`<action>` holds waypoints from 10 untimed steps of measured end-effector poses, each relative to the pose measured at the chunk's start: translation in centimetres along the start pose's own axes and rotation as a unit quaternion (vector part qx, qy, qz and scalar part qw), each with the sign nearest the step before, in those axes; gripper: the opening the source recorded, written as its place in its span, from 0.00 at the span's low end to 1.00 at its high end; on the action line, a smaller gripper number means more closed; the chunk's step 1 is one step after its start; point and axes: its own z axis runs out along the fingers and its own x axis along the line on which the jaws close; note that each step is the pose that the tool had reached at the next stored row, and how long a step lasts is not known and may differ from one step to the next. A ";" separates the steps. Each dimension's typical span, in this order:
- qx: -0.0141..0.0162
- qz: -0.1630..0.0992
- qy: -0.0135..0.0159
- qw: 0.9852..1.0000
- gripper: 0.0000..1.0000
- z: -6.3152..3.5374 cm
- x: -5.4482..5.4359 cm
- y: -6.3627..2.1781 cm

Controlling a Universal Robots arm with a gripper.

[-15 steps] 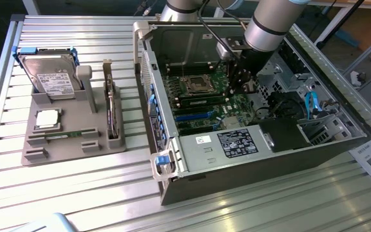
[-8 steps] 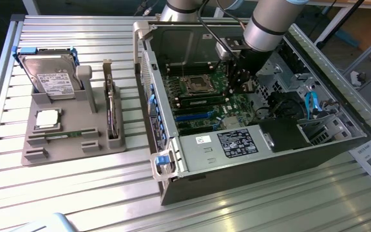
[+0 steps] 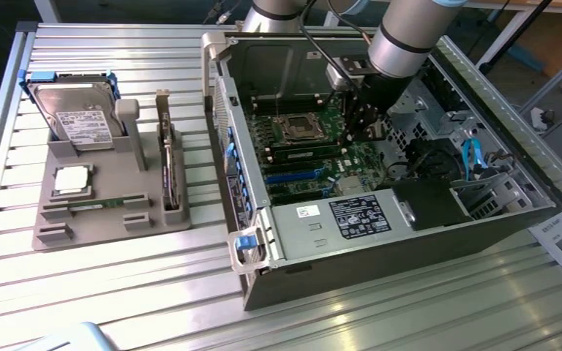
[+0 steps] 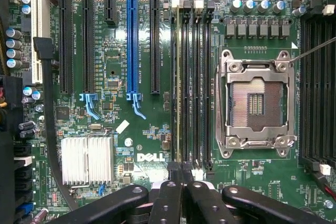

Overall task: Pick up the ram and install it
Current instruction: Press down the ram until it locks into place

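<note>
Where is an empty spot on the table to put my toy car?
The bare slats of the table at the exterior view's lower left, bordered by the grey holder and the computer case, are free. The strip between holder and case is narrow. Inside the case it is crowded, with the arm reaching in.

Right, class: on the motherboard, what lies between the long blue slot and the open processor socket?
In the wrist view, one black expansion slot sits beside the blue slot, then the bank of long memory slots next to the processor socket.
</note>
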 end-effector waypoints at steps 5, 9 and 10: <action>0.000 0.000 0.000 1.000 0.10 0.08 0.0 0.00; 0.000 0.000 0.000 1.000 0.10 0.11 0.0 0.00; 0.000 0.000 0.000 1.000 0.10 0.14 0.0 0.00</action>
